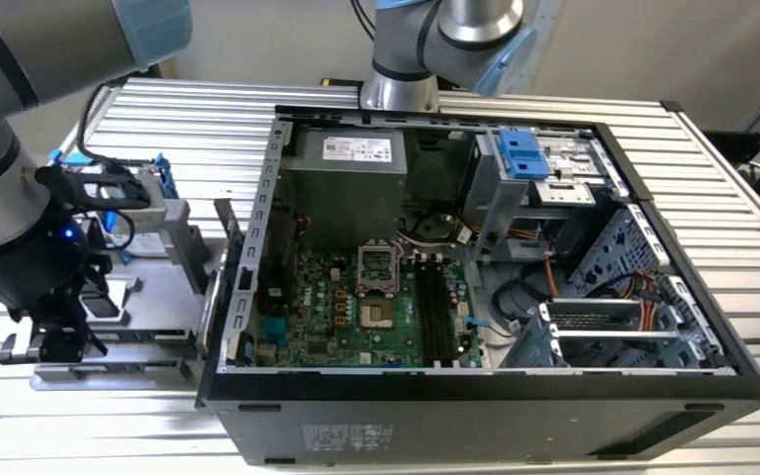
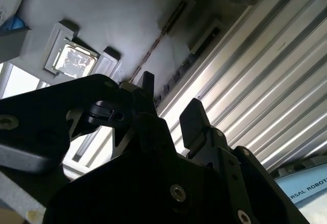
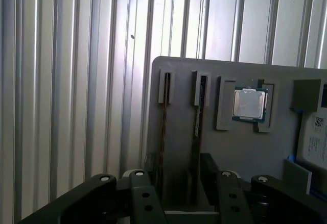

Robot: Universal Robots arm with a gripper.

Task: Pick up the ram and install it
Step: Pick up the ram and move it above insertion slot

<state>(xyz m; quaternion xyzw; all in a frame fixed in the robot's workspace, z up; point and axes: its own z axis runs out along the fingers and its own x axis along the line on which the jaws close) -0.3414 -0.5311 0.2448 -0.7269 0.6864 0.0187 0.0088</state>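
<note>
Two ram sticks stand on edge in slots of a grey parts tray (image 3: 179, 81). One ram stick (image 3: 196, 124) shows its row of dark chips (image 2: 180, 71); the other ram stick (image 3: 163, 132) stands beside it. My gripper (image 3: 181, 180) hangs low over the tray, open, and the chip-lined stick runs into the gap between its fingers (image 2: 148, 91). In the exterior view the gripper (image 1: 56, 341) is at the tray's near end, left of the computer case. The black memory slots (image 1: 435, 317) lie on the green motherboard inside the case.
A processor chip (image 3: 249, 104) sits in a tray pocket beside the sticks. A hard drive in a blue bracket (image 1: 116, 188) stands at the tray's far end. The open computer case (image 1: 486, 384) takes up the middle of the ribbed metal table (image 1: 723, 198). A second arm's base (image 1: 400, 89) stands behind it.
</note>
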